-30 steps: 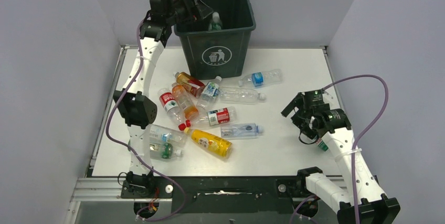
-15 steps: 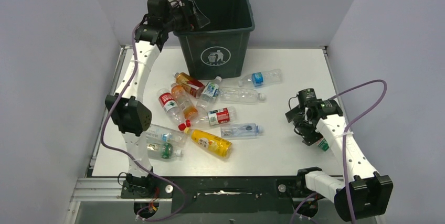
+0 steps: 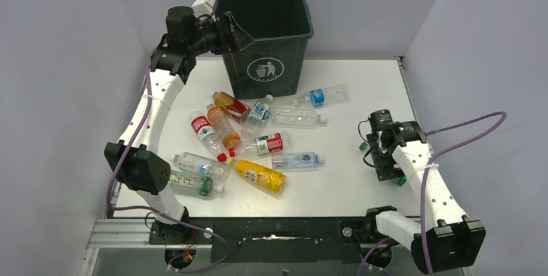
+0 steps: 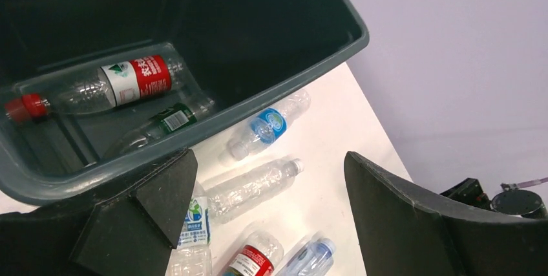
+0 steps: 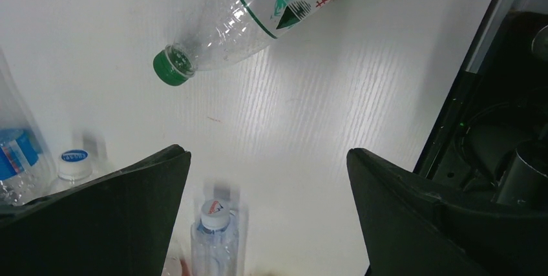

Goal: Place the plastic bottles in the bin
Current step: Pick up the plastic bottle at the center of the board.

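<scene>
My left claw [image 3: 238,30]: released, empty, at bin [image 3: 271,63] rim, upper left. My right claw [image 5: 268,172]: released, empty, near green-capped bottle [image 5: 271,4].

White links [image 3: 152,108], black joint housings [image 3: 139,169], looping purple cables [image 3: 478,120]; left tool [image 4: 270,159] fingers [image 4: 400,218] black, wedge-shaped.

Glossy clear bottles [image 3: 295,117], matt bin [image 3: 284,56]

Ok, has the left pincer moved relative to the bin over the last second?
Yes. The left pincer has drawn back leftward and toward the arm bases, from above the bin's opening to its left rim. It is open and empty.
</scene>
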You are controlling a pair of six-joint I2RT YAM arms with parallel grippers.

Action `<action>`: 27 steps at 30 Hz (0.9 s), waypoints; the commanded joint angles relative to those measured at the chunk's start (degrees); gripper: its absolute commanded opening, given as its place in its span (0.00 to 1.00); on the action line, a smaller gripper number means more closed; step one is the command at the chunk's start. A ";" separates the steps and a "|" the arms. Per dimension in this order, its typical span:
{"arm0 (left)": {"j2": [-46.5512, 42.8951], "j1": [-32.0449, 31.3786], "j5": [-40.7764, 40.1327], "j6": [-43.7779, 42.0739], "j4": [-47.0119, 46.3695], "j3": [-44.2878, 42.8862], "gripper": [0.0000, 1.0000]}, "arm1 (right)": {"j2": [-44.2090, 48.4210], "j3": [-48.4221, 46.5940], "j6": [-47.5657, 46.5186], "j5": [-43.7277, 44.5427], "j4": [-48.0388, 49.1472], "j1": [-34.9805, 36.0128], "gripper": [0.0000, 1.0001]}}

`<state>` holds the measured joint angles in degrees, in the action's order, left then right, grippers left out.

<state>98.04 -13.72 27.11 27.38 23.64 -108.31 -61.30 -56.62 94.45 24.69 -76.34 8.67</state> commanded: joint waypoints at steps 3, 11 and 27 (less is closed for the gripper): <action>-5.53 -0.06 1.59 -1.70 -3.99 2.96 0.85 | -2.01 -2.38 11.91 6.59 -4.97 -0.81 0.98; -12.50 -2.48 2.91 0.49 -6.99 11.44 0.85 | -5.64 -1.14 16.70 6.76 -4.72 -3.70 0.98; -18.45 -12.93 -1.16 -3.64 -2.15 20.12 0.85 | -11.15 3.43 26.11 6.38 2.32 -7.63 1.00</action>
<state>82.02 -24.58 27.94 26.48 21.08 -88.03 -71.66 -54.35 116.31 28.10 -75.92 2.13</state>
